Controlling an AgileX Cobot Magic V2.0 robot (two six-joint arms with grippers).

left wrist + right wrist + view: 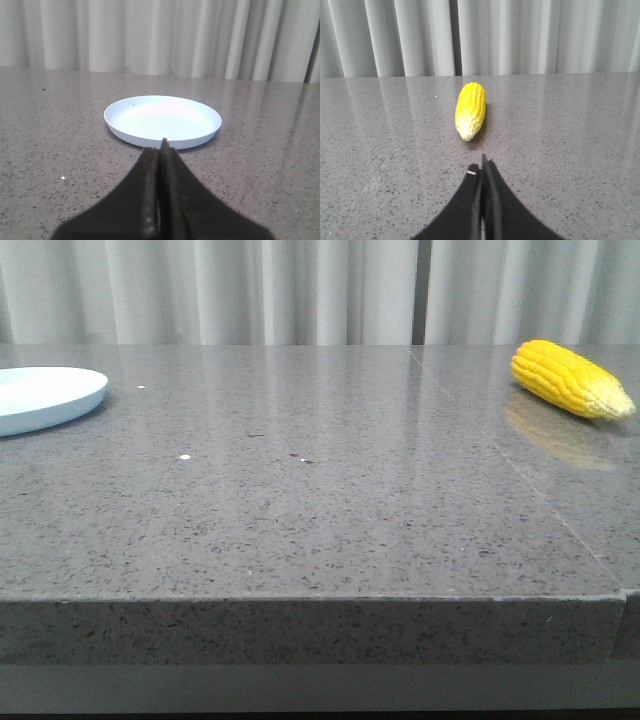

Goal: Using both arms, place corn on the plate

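Observation:
The yellow corn [570, 378] lies on the grey table at the far right, its pale tip toward the right edge. It also shows in the right wrist view [470, 110], its tip toward my right gripper [482, 162], which is shut and empty a short way from it. The pale blue plate [45, 397] sits at the far left, partly cut by the frame. In the left wrist view the plate [163, 120] lies empty just beyond my left gripper [161, 147], which is shut and empty. Neither gripper shows in the front view.
The grey speckled stone table [320, 510] has a seam running along its right side and a front edge close to the camera. White curtains [300, 290] hang behind the table. A few small white specks [184, 457] lie on the surface.

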